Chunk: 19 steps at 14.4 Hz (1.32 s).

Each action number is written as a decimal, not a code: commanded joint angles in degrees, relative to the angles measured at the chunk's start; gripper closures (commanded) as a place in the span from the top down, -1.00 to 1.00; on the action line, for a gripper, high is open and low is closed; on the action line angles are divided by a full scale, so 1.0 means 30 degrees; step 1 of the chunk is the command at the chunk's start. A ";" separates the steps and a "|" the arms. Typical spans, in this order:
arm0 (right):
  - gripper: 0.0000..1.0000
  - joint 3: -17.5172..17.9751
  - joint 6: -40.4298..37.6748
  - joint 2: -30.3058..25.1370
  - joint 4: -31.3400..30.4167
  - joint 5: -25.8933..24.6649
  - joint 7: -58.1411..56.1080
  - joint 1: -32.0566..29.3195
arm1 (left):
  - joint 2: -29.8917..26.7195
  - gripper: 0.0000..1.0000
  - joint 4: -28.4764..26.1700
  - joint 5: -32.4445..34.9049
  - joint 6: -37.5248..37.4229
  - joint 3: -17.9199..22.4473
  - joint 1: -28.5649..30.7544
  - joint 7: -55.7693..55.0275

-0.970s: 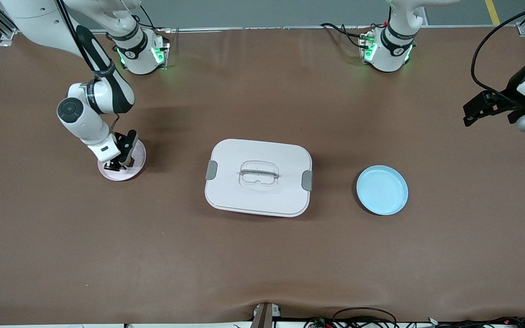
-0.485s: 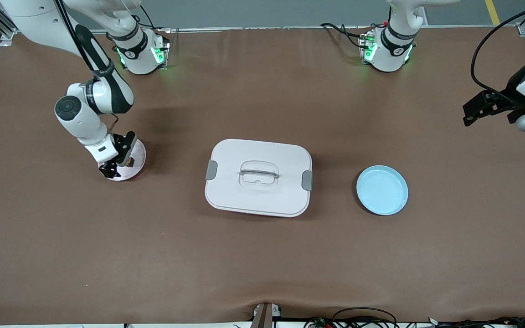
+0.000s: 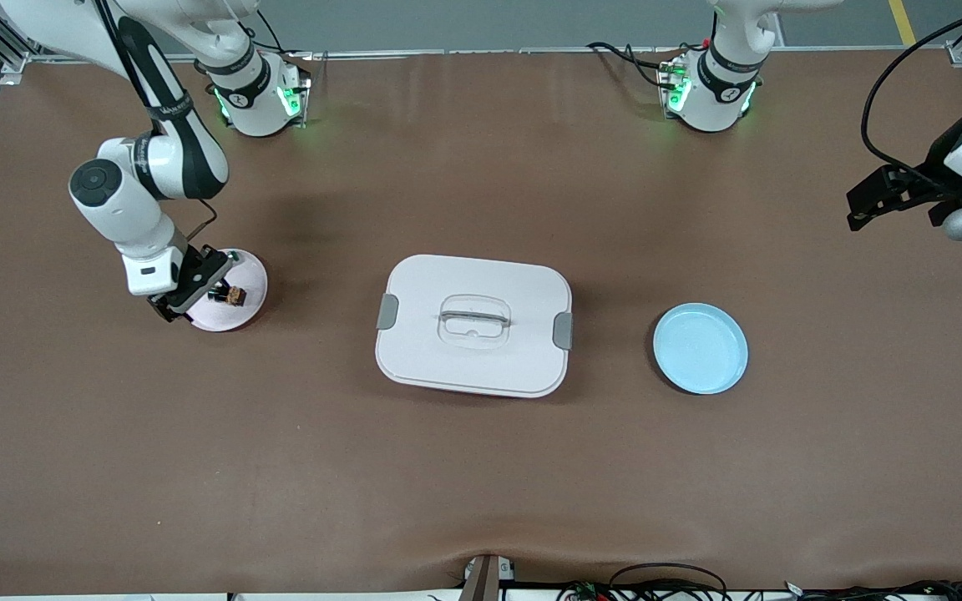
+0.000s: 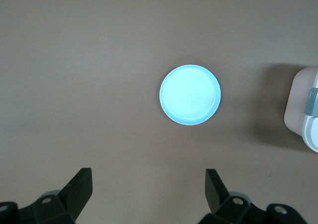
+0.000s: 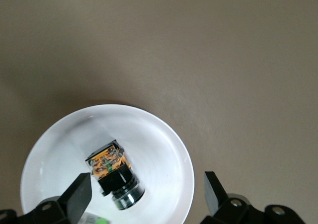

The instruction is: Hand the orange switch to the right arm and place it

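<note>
Released within the last second: right arm's black two-finger gripper (image 3: 170,310), previously low over the small round white plate (image 3: 251,294), now lifted and drawn off toward the plate's edge, jaws spread wide and empty. Tiny black blocky orange switch (image 5: 113,172) left lying in that plate at the right arm's end of the table, apart from both fingers (a green-and-white part (image 5: 94,219) just beside it). Placement judged done. Left arm's black gripper (image 4: 148,186) waiting high at its own end of the table, jaws wide, holding nothing. Round light-blue plate (image 3: 701,348) and white lidded rectangular box (image 3: 473,325) unmoved.
</note>
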 commanded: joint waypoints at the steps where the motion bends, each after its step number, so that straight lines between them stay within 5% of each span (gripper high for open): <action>1: 1.00 0.0258 -0.1398 -0.1109 0.0097 -0.0319 0.5165 -0.0525 | -0.0365 1.00 -0.0180 -0.0264 -0.0031 0.0202 -0.0179 0.0454; 9: 1.00 0.0288 -0.1604 -0.3013 0.0243 -0.0144 1.2528 -0.0585 | -0.0394 1.00 -0.0180 -0.0264 -0.0031 0.0202 -0.0179 0.0454; 16: 1.00 0.0434 -0.6665 -0.5884 0.1178 0.0003 1.3502 -0.0380 | -0.0687 1.00 -0.0180 -0.0557 -0.0704 0.0144 -0.0179 0.0454; 19: 1.00 0.0434 -1.0470 -0.6326 0.3253 0.0003 1.3414 -0.0380 | -0.0746 1.00 -0.0209 -0.0587 -0.0850 0.0144 -0.0179 0.0483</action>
